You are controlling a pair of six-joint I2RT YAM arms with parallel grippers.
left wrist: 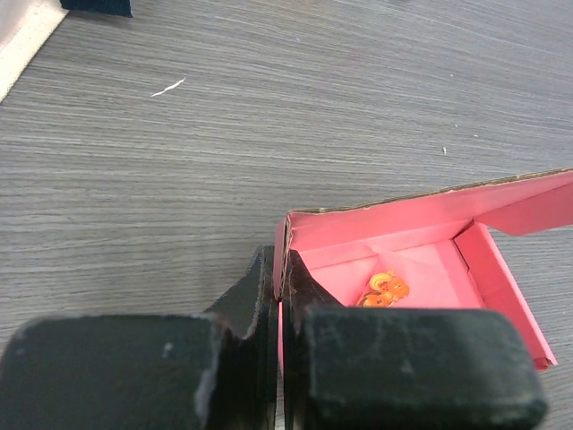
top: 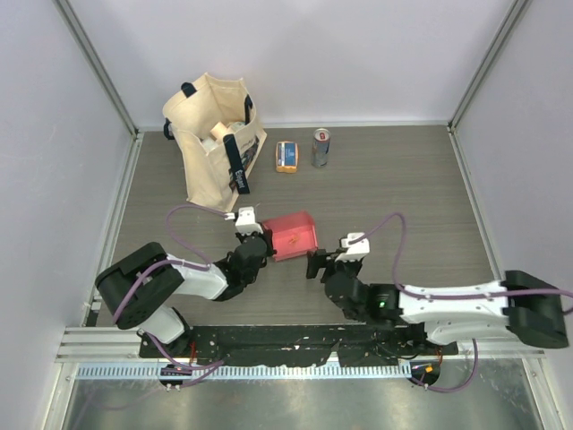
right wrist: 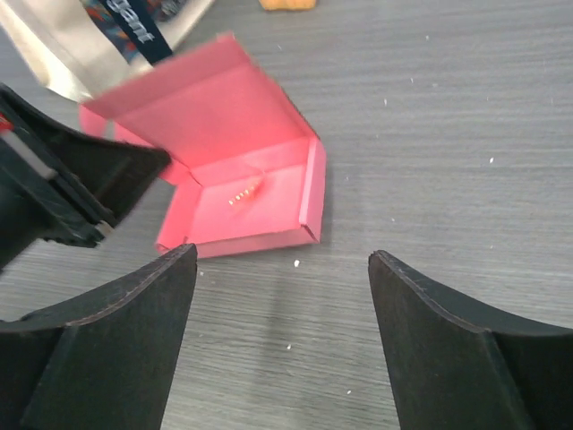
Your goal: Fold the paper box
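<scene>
A lab robot cell (white panels point(top: 295, 54), aluminium frame posts point(top: 97, 67)).

The paper box point(top: 293, 235) lies on the table point(top: 403, 188) between the two arms. The left gripper point(top: 266, 242) grips its left wall, and the right gripper point(top: 318, 262) sits just off its near right corner, not touching. Behind the box, from left to right, stand a tote bag point(top: 213, 143), a packet point(top: 286, 157) and a can point(top: 320, 148).

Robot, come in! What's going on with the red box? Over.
Left gripper shut on paper box wall. Right gripper open, off it. Lid up. Tote bag behind, apart.
</scene>
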